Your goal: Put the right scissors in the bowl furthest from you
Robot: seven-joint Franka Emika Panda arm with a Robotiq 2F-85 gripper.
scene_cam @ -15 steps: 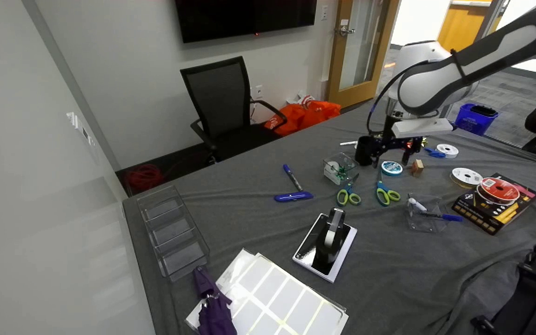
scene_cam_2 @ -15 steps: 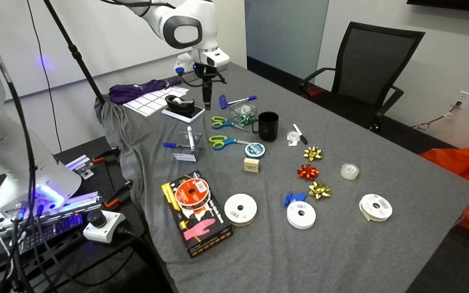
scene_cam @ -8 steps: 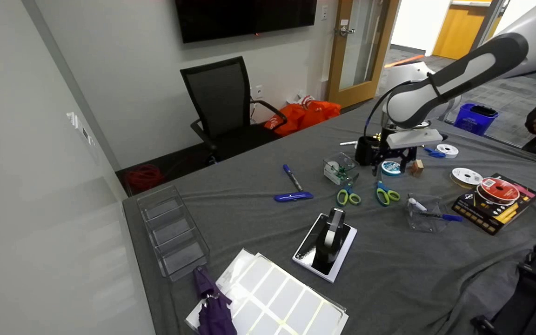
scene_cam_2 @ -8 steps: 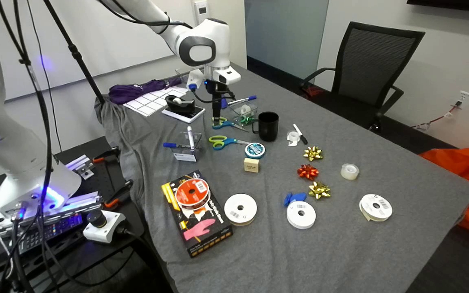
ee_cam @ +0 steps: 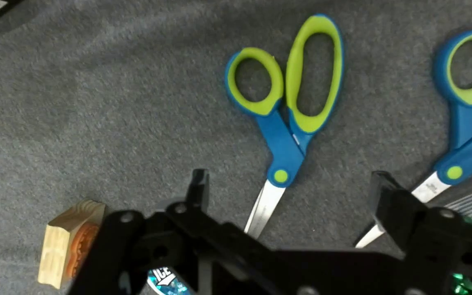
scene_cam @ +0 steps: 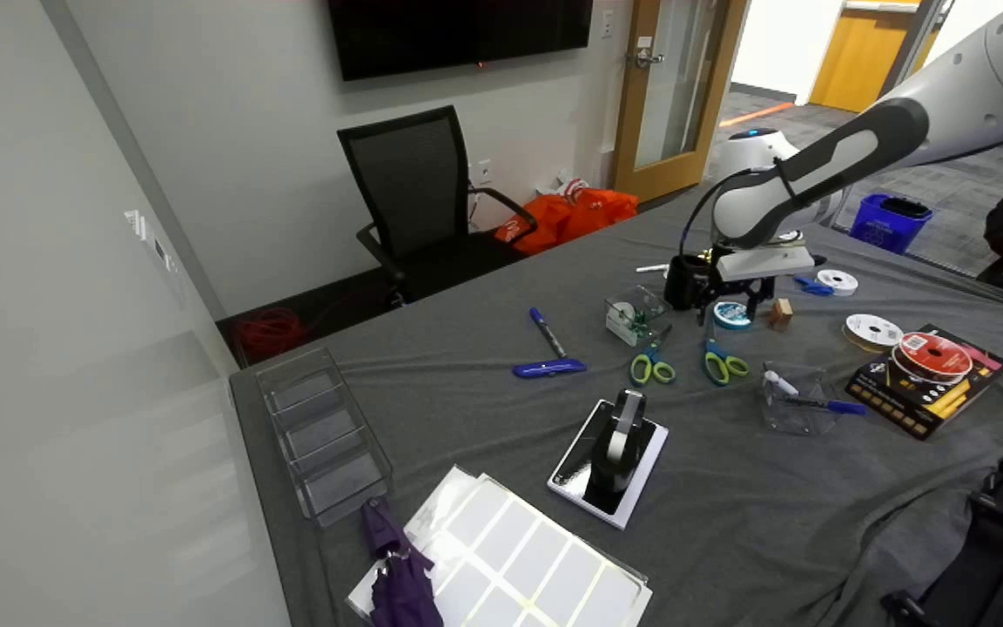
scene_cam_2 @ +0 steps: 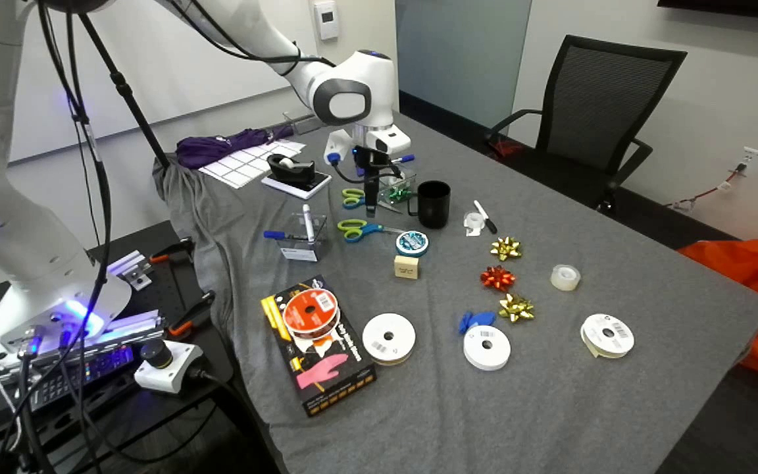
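Two like pairs of scissors with green-and-blue handles lie on the grey cloth. The right scissors (scene_cam: 712,347) are nearer the stamp; they also show in the wrist view (ee_cam: 283,151). The second pair (scene_cam: 651,353) lies beside them, partly cut off in the wrist view (ee_cam: 469,151). My gripper (ee_cam: 291,177) is open and empty above the right scissors. Its fingers stand either side of their pivot and blades, apart from them; the blade tips are hidden. No round bowl shows. A see-through box (scene_cam: 658,305) holds tape and a green bow; another (scene_cam: 802,422) holds markers.
A black mug (scene_cam_2: 433,204) stands close to the gripper. A round blue-and-white tin (scene_cam_2: 412,243) and a wooden stamp (scene_cam_2: 406,266) lie by the blades. A black tape dispenser (scene_cam: 619,448), ribbon spools and a divided see-through tray (scene_cam: 327,431) are on the table.
My gripper has come down and moved from above the second pair toward the right scissors, rightward in an exterior view. The scissors and boxes have not moved.
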